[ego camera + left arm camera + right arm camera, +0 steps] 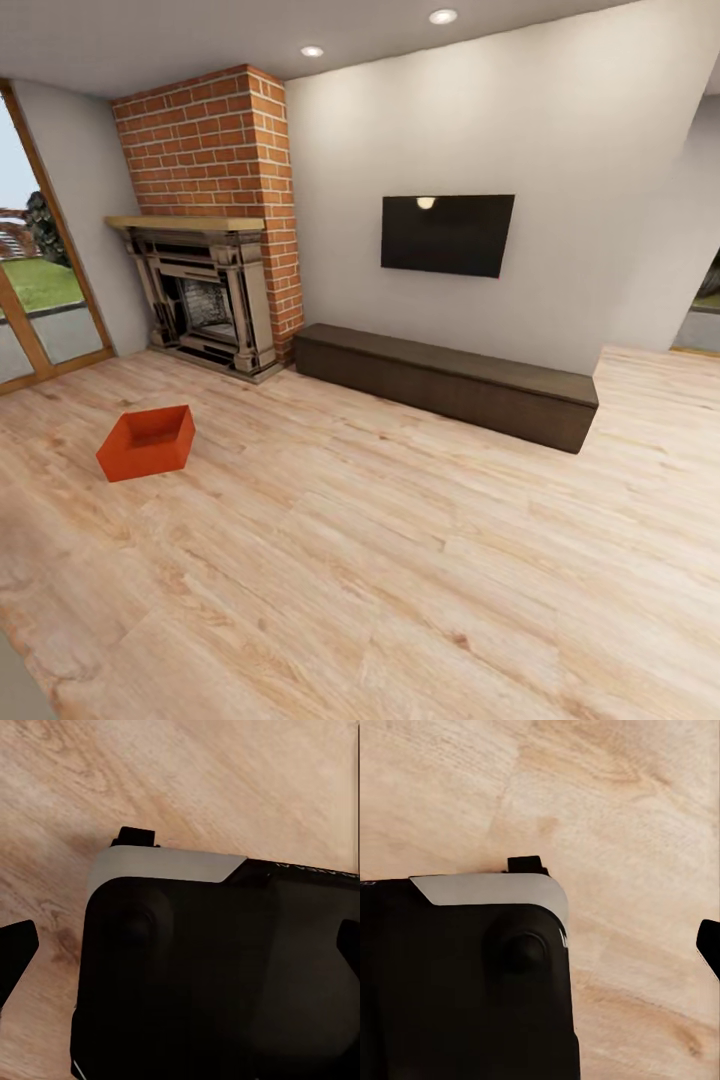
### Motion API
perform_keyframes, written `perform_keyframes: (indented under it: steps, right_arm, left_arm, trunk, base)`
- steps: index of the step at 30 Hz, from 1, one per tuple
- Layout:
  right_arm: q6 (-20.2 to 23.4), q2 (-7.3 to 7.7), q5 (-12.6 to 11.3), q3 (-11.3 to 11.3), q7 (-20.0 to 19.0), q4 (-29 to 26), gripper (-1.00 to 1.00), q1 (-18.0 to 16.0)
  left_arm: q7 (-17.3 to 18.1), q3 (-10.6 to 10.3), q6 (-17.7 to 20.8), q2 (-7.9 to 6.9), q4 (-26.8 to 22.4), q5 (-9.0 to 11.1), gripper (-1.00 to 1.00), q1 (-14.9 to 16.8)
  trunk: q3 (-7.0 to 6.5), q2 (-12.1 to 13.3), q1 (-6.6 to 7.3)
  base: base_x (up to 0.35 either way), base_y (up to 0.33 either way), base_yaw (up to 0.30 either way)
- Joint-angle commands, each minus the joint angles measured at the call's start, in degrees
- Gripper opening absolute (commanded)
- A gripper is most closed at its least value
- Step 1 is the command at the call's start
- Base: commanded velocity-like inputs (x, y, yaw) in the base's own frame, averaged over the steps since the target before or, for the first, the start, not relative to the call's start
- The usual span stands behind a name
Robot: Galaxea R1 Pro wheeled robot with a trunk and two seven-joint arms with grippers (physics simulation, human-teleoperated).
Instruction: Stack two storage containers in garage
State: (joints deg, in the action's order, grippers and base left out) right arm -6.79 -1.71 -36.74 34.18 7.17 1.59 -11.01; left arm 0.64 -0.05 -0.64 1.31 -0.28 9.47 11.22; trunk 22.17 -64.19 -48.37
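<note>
One orange-red open-top storage container (pixel 146 442) sits on the light wood-plank floor (pixel 400 560) of the living room, left of centre and in front of the brick fireplace (pixel 210 300). The second container is out of view. My left gripper (pixel 180 949) hangs open above the robot's dark base, with a black fingertip (pixel 16 949) at each side of the left wrist view and nothing between them. My right gripper (pixel 540 949) also hangs over the base and floor, with one fingertip (pixel 709 945) far out at the frame's edge. It holds nothing.
A long dark low bench (pixel 450 385) runs along the white wall under a wall-mounted TV (pixel 447 234). Wood-framed glass doors (pixel 40 300) stand at the far left. An opening (pixel 700 320) shows at the far right. The robot's black base (pixel 217 982) is below both wrists.
</note>
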Motion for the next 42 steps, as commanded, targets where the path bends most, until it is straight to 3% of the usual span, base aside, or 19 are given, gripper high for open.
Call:
perform_keyframes:
  steps: [1,25,42]
  right_arm:
    - [-0.3,-0.05,-0.4,0.5,0.0,0.2,1.00,-0.1]
    - [-0.2,-0.13,-0.4,0.5,0.0,0.2,1.00,-0.1]
    - [-0.3,-0.02,-0.4,0.5,0.0,0.2,1.00,-0.1]
  left_arm:
    - [0.1,0.0,-0.1,0.00,0.0,0.5,1.00,0.0]
    - [0.1,0.0,-0.1,0.00,0.0,0.5,1.00,0.0]
    - [0.1,0.0,-0.1,0.00,0.0,0.5,1.00,0.0]
  trunk:
    - [0.06,0.0,-0.03]
    - [0.06,0.0,-0.03]
    - [0.06,0.0,-0.03]
  base:
    - [0.323,0.000,0.003]
    - [0.323,0.000,0.006]
    - [0.323,0.000,0.242]
